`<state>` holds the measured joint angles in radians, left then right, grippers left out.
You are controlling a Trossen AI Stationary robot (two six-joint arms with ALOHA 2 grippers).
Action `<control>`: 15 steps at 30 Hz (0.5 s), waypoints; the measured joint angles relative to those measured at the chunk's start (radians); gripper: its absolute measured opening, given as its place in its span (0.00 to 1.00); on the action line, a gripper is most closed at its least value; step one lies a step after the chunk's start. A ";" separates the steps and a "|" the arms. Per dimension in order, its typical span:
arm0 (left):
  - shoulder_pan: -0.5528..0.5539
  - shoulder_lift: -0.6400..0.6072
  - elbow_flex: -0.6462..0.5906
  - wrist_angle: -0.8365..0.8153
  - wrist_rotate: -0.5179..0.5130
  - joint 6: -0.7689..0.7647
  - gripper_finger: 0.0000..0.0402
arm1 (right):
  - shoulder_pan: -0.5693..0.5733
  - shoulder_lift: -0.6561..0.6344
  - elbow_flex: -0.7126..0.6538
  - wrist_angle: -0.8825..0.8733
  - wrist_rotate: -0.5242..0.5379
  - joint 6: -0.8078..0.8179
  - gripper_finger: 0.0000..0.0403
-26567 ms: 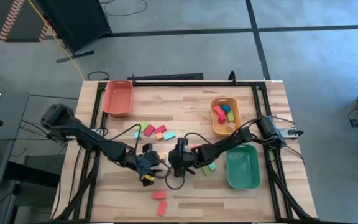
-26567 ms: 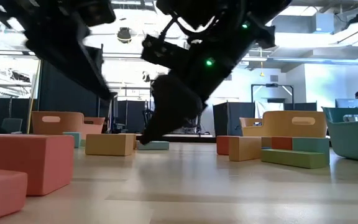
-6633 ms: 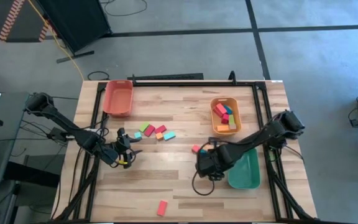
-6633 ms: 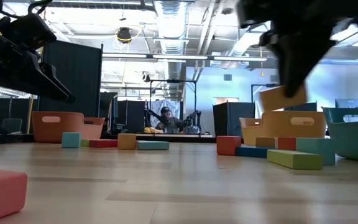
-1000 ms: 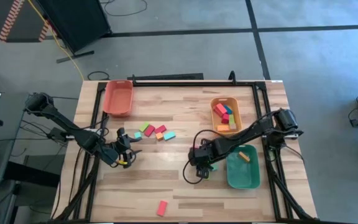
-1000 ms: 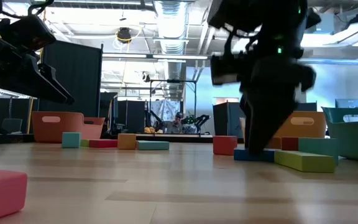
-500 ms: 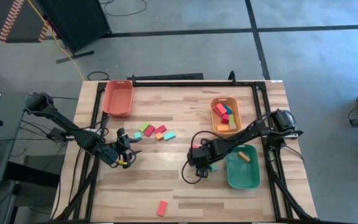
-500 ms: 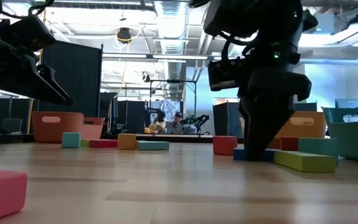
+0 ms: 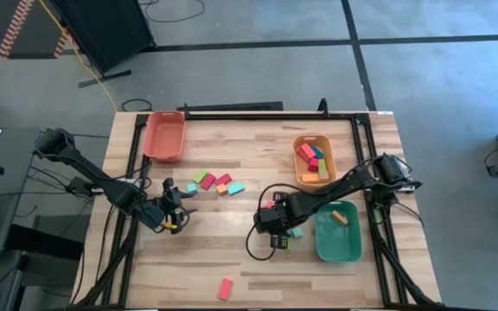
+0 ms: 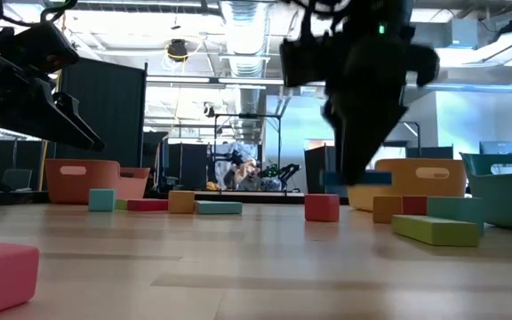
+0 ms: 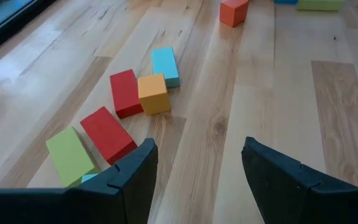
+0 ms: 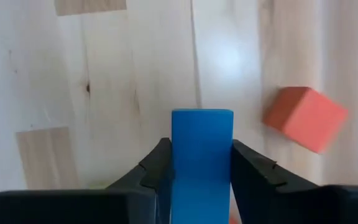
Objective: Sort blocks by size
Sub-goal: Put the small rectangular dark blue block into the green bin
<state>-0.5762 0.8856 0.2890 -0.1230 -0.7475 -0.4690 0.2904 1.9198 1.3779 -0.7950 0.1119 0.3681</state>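
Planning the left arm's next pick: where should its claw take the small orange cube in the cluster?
Come from above onto the orange cube, probably fingers on its two free faces; the red block and teal block touch or nearly touch the others. The left claw is open.

the site was an open-plan robotics lab or workshop. exposed ceiling ducts (image 10: 243, 31) and strip lights ran overhead, dark partition screens (image 10: 114, 120) divided the concrete floor (image 9: 258, 73), and a metal-framed wooden workbench (image 9: 249, 142) stood centrally.
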 joint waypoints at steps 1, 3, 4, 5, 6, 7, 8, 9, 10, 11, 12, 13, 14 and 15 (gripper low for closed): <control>0.000 0.000 0.000 0.000 0.000 0.000 0.56 | 0.006 0.000 0.021 -0.031 0.015 -0.001 0.37; 0.000 0.000 0.000 0.000 0.000 0.002 0.56 | 0.018 0.000 0.063 -0.106 0.046 0.000 0.37; 0.000 0.000 0.000 0.000 0.000 0.002 0.56 | 0.025 -0.001 0.082 -0.147 0.061 0.006 0.37; 0.000 0.000 0.000 0.000 0.000 0.003 0.56 | 0.032 -0.002 0.100 -0.191 0.075 0.018 0.37; 0.000 0.000 0.000 0.000 0.000 0.004 0.56 | 0.039 -0.002 0.113 -0.233 0.088 0.033 0.37; 0.000 0.000 0.000 0.000 0.000 0.004 0.56 | 0.047 -0.003 0.125 -0.274 0.096 0.053 0.37; 0.000 0.000 0.000 0.000 0.000 0.004 0.56 | 0.056 -0.010 0.132 -0.314 0.105 0.075 0.37; 0.000 0.000 0.000 0.000 0.000 0.005 0.56 | 0.067 -0.017 0.134 -0.349 0.115 0.101 0.37; 0.000 0.000 0.000 -0.001 0.000 0.005 0.56 | 0.076 -0.026 0.135 -0.377 0.120 0.129 0.37; 0.000 0.000 0.000 -0.001 0.000 0.005 0.56 | 0.089 -0.039 0.135 -0.408 0.127 0.160 0.37; 0.000 0.000 0.000 -0.002 0.000 0.006 0.56 | 0.101 -0.052 0.135 -0.434 0.135 0.193 0.37; 0.000 0.000 0.000 -0.001 0.000 0.010 0.56 | 0.116 -0.064 0.136 -0.458 0.146 0.229 0.37; 0.000 0.000 0.000 -0.001 0.000 0.012 0.56 | 0.130 -0.076 0.136 -0.486 0.157 0.265 0.37; 0.000 0.000 0.000 -0.001 0.000 0.013 0.56 | 0.146 -0.089 0.136 -0.515 0.168 0.304 0.37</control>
<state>-0.5762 0.8856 0.2890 -0.1244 -0.7478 -0.4556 0.4362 1.8309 1.5135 -1.3101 0.2802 0.6723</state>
